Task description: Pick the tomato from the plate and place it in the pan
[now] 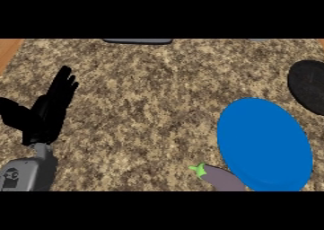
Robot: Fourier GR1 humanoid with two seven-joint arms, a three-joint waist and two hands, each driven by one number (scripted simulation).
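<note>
You have no tomato in sight on the blue plate [264, 143], the left hand [48, 110] rests open well left of it, and the right hand is unseen.

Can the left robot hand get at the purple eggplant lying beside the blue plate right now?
Probably yes: only bare speckled counter lies between the open left robot hand and the purple eggplant by the rim of the round blue plate.

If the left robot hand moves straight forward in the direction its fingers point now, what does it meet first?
Probably nothing close. The left robot hand is open, fingers pointing up the view over bare counter. The grey object at the far edge lies to the right of that line, though depth is unclear.
</note>
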